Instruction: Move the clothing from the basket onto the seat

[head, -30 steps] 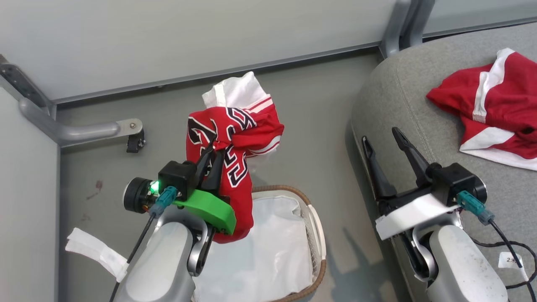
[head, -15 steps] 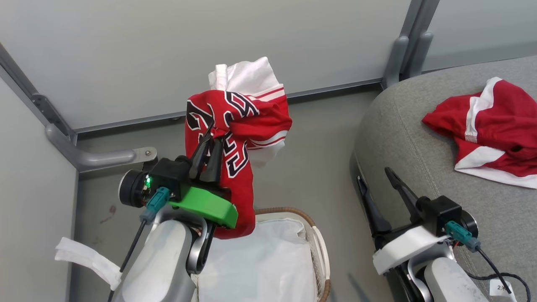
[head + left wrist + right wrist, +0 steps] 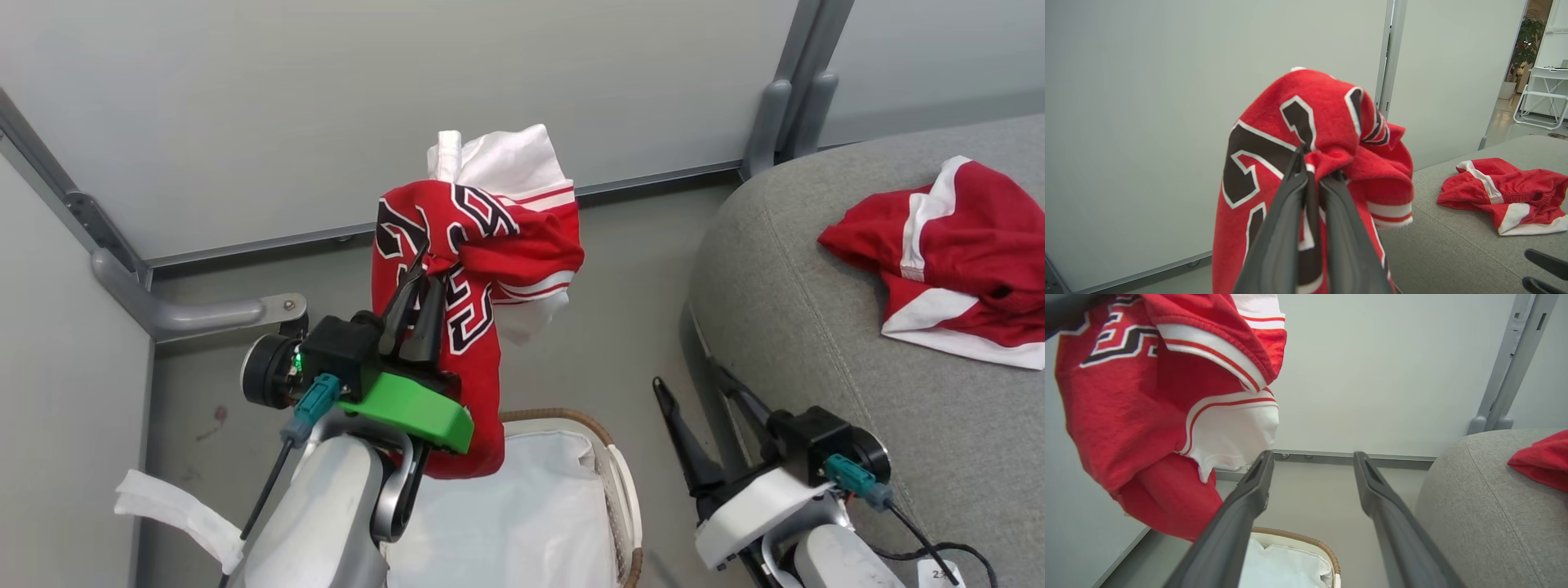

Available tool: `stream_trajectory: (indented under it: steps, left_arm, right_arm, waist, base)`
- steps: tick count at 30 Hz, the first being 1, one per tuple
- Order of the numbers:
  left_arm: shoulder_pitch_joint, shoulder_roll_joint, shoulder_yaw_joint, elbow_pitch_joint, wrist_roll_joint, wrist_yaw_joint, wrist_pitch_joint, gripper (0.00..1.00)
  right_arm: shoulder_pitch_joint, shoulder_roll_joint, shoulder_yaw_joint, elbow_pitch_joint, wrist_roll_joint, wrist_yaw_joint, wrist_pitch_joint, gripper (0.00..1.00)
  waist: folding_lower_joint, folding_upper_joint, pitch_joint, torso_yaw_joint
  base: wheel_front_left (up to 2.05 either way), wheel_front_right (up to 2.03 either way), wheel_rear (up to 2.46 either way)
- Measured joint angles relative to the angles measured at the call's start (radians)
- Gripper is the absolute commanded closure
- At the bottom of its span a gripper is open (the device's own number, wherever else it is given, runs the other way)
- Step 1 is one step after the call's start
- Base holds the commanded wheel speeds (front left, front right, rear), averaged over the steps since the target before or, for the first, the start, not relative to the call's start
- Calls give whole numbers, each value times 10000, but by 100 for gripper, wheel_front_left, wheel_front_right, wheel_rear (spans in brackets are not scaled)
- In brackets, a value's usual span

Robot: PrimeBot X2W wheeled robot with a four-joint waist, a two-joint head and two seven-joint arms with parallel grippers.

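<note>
My left gripper [image 3: 429,268] is shut on a red jersey [image 3: 482,245] with black-and-white lettering, holding it bunched in the air above the basket [image 3: 608,445]. The basket's brown rim and white cloth liner [image 3: 522,506] show below it. In the left wrist view the left gripper [image 3: 1314,163] pinches a fold of the jersey [image 3: 1314,110]. A second red-and-white garment [image 3: 955,261] lies crumpled on the grey seat [image 3: 800,310] at the right. My right gripper [image 3: 690,382] stands open and empty between basket and seat; in its wrist view the right gripper [image 3: 1312,457] has the jersey [image 3: 1147,396] hanging to its upper left.
Pale wall panels with grey metal posts [image 3: 780,106] close off the back and left. A grey bracket [image 3: 204,310] juts from the left wall near the floor. A strip of grey floor [image 3: 637,327] runs between basket and seat. A white strip [image 3: 171,510] hangs by my left forearm.
The head view has tilted upward. My left gripper, still shut on the jersey, has drifted slightly right. My right gripper has moved left, off the seat's edge, and stays open.
</note>
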Motion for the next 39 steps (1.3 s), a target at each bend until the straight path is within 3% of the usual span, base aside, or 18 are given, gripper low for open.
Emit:
stream_trajectory:
  steps: [12,20,39]
  left_arm:
    - [-279,0,-387,67,-92,54,0,100]
    - [-481,0,-625,123,-182,128,0,100]
    - [-1039,2,-1666,109,-562,303,0,100]
  right_arm:
    - [-1150,-320,3200,100,1032,0,0,0]
    - [-1990,-263,4602,612,1484,0,0,0]
    - [-3283,245,4583,2729,1057,0,0,0]
  waist:
    - [0,0,372,234]
    - [0,0,632,417]
    - [0,0,1107,1045]
  base:
    - [0,0,0]
    - [0,0,0]
    - [0,0,0]
